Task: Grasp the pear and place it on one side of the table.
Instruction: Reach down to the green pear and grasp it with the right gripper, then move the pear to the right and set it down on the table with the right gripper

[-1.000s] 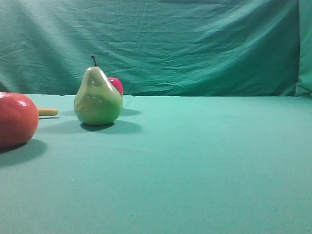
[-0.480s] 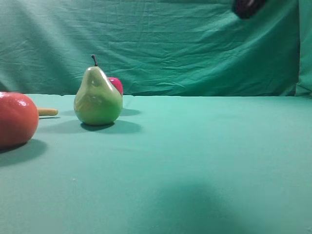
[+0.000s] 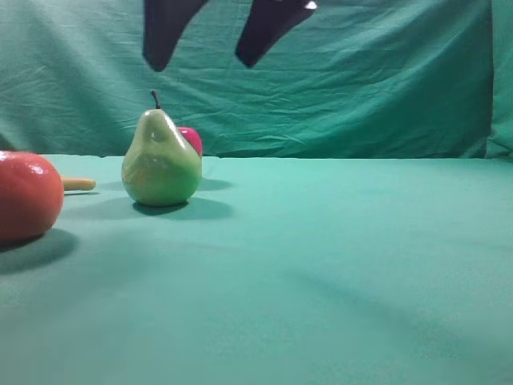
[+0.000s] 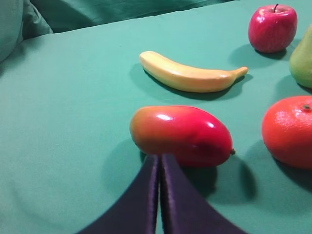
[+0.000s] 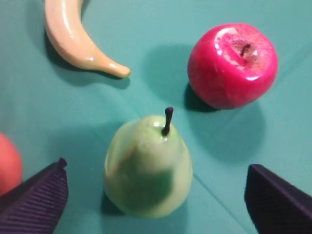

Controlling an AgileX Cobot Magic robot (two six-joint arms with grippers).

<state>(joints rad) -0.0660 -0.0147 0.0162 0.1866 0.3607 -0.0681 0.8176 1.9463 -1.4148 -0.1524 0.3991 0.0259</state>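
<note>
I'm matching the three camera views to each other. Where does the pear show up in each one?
Exterior high: pear stands upright, left of centre.
Left wrist: only its edge, far right.
Right wrist: lower centre, between the open right gripper's fingers.
Shared landmark: the red apple beside it.

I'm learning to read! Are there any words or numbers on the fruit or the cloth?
None: no words, numbers, labels or signs show in any view.
The pear, apple, banana, mango and orange are plain, with no stickers.
The table cloth and the backdrop are bare teal.
</note>
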